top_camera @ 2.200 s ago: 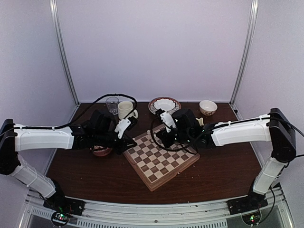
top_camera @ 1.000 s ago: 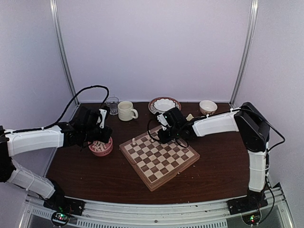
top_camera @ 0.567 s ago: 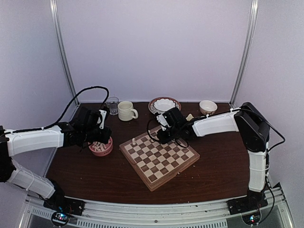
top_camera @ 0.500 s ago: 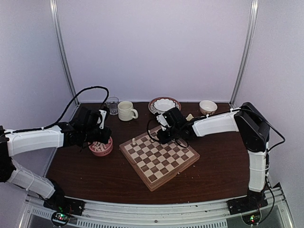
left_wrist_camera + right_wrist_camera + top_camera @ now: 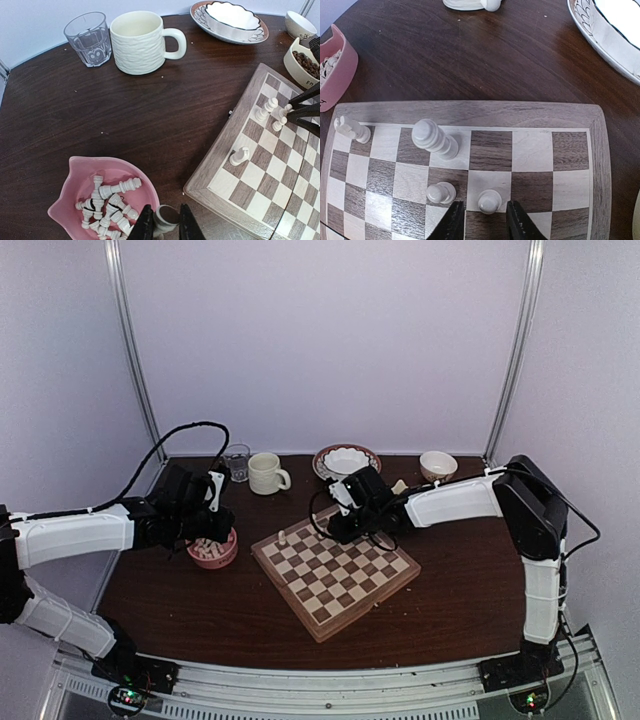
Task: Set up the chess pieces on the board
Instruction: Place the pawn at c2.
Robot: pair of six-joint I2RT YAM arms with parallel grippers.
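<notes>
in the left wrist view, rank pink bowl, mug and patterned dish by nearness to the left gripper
1. pink bowl, just left of the left gripper
2. mug, far centre
3. patterned dish, far right

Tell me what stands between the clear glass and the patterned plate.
The cream mug stands between the glass and the plate, clearest in the left wrist view.

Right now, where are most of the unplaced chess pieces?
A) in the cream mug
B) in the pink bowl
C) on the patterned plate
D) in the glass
B: the left wrist view shows chess pieces heaped in the pink bowl, with only a few standing on the board.
</notes>
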